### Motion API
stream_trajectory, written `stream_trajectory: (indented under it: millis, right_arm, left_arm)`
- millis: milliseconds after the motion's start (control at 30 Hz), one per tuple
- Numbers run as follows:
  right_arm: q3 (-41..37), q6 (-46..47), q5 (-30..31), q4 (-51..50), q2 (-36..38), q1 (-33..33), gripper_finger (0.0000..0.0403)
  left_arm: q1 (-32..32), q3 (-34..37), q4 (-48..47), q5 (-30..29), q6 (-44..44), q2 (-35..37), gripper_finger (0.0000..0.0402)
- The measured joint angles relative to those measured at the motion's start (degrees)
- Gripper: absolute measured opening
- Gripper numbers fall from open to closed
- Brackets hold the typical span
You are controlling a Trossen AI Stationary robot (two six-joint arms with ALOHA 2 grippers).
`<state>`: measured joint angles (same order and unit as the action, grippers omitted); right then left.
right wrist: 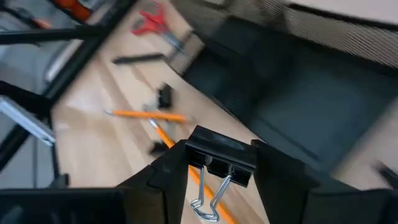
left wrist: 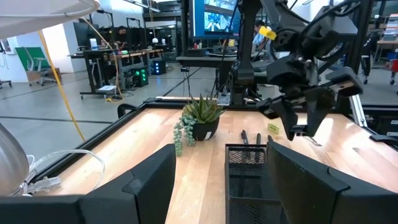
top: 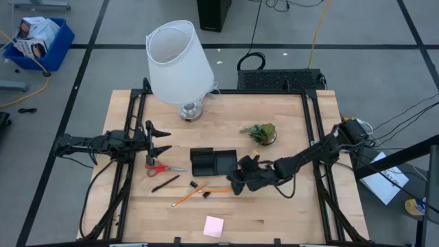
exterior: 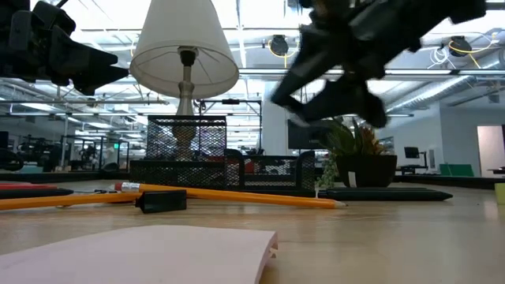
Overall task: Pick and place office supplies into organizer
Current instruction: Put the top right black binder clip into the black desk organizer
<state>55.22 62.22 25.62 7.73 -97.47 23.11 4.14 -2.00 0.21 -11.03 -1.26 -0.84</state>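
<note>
Black metal binder clip (right wrist: 221, 155) with silver wire handles clamped between the right gripper (top: 241, 180) fingers, just beside the organizer.

The low black divided organizer tray (top: 213, 162) sits mid-table; the right gripper hangs off its right end, above the wood. The red-handled scissors (top: 159, 167), thin black pen (top: 165, 183) and orange-yellow pencils (top: 195, 192) lie left of and in front of the organizer; the square pink sticky-note pad (top: 213, 226) lies nearer the front edge. The left gripper (top: 163, 139) waits left of the organizer, jaws released.

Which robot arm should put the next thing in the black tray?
Probably the right: its gripper already grips a binder clip beside the organizer. The left gripper waits open above the scissors.
</note>
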Motion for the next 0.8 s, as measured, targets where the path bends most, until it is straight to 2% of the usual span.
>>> stream_trajectory:
  millis: [167,367,500,600,800]
  right_arm:
    - [0.0,-8.2,-0.1,12.5,-3.9,-1.7,0.0156]
    - [0.1,-23.1,-0.4,31.0,-10.5,-3.1,0.0159]
    - [0.1,-31.0,-1.9,39.7,-14.2,-4.2,0.0160]
    - [0.9,-34.7,-1.9,43.0,-16.3,-5.0,0.0161]
    - [3.4,-47.0,-2.3,42.9,-18.9,-6.5,0.0161]
  left_arm:
    - [0.0,0.0,0.0,0.0,0.0,0.0,0.0255]
    - [0.0,0.0,0.0,0.0,0.0,0.0,0.0255]
    - [0.0,0.0,0.0,0.0,0.0,0.0,0.0255]
    - [0.0,0.0,0.0,0.0,0.0,0.0,0.0255]
    - [0.0,0.0,0.0,0.0,0.0,0.0,0.0255]
